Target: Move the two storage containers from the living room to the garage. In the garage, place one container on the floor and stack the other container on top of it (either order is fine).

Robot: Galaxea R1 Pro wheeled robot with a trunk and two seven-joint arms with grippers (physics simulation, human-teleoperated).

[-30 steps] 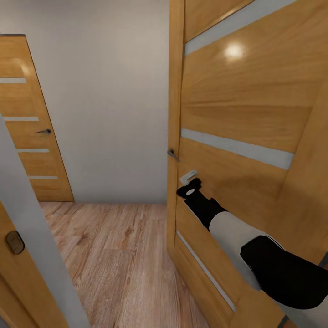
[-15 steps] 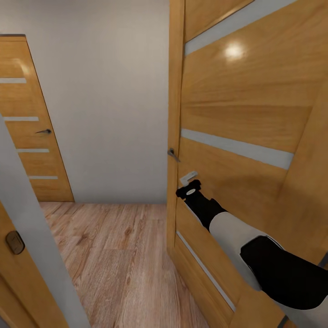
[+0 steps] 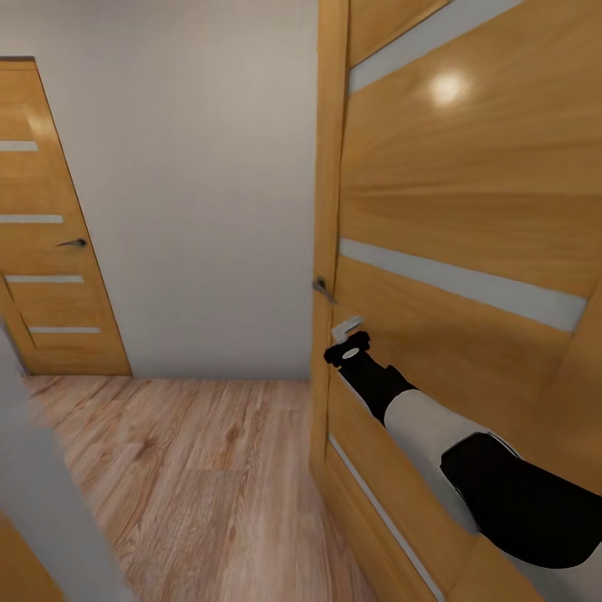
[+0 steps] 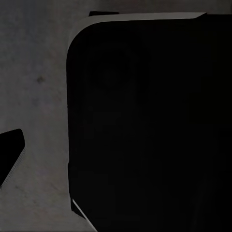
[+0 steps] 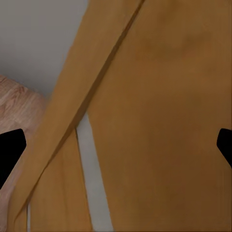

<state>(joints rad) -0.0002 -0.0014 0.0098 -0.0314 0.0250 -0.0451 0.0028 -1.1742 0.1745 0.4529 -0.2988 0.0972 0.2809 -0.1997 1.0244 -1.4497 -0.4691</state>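
Wood-plank hallway floor, right gripper spread apart against open wooden door, left gripper's state unclear

The door at my right is honey-orange wood crossed by pale grey stripes. The far door at the left edge matches it. The wall is plain off-white, the floor light streaked planks. My arm is black and white.
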